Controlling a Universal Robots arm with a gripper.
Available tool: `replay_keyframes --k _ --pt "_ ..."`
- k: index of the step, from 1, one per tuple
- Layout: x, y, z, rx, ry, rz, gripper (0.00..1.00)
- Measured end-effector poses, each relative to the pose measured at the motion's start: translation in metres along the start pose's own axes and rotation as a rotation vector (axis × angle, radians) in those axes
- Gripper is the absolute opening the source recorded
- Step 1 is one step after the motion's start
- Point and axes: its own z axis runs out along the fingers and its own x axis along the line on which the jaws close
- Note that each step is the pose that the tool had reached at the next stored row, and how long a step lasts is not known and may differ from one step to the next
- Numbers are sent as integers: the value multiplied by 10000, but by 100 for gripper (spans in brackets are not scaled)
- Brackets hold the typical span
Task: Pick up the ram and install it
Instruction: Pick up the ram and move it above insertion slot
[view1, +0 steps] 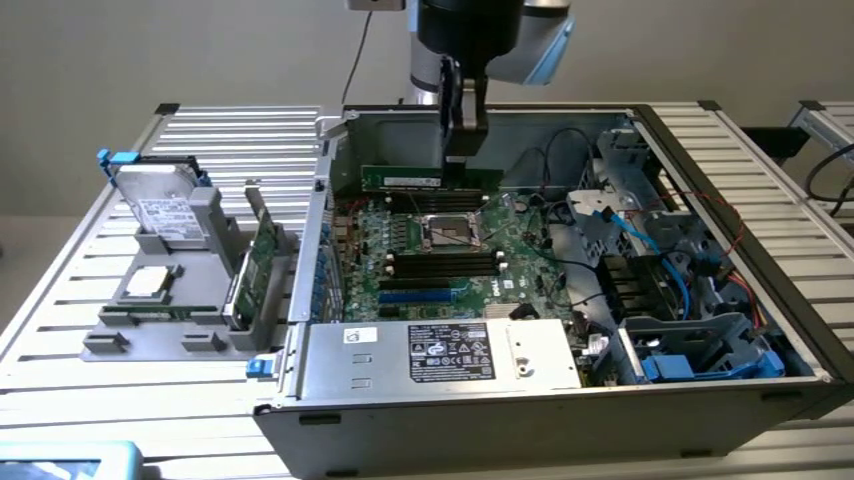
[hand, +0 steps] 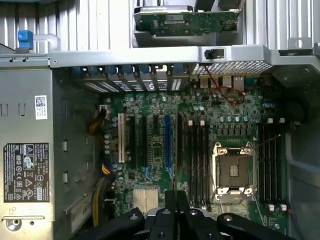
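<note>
My gripper (view1: 465, 150) is clenched on the ram (view1: 430, 178), a thin, flat green stick with a pale label. I hold it up over the bumpy green motherboard (view1: 527, 240), close to the back wall of the open metal case (view1: 400, 420). There is open room under the stick, the long black slots (view1: 441, 262) lie near, and the case sits on a ribbed silver surface (view1: 67, 300).

Probably a lab: opened computer case (view1: 534, 425) on slatted metal bench (view1: 80, 335) (bare wall (view1: 200, 50)).
</note>
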Motion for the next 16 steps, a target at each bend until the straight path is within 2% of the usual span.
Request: replay_keyframes --k 3,5,11,16 --pt "-54 -41 18 -1 -1 0 13" --pt "-79 -71 33 -3 -31 -1 13" --pt "-136 -109 73 -3 -251 -2 13" --pt "-209 -121 115 -3 -271 -2 13"
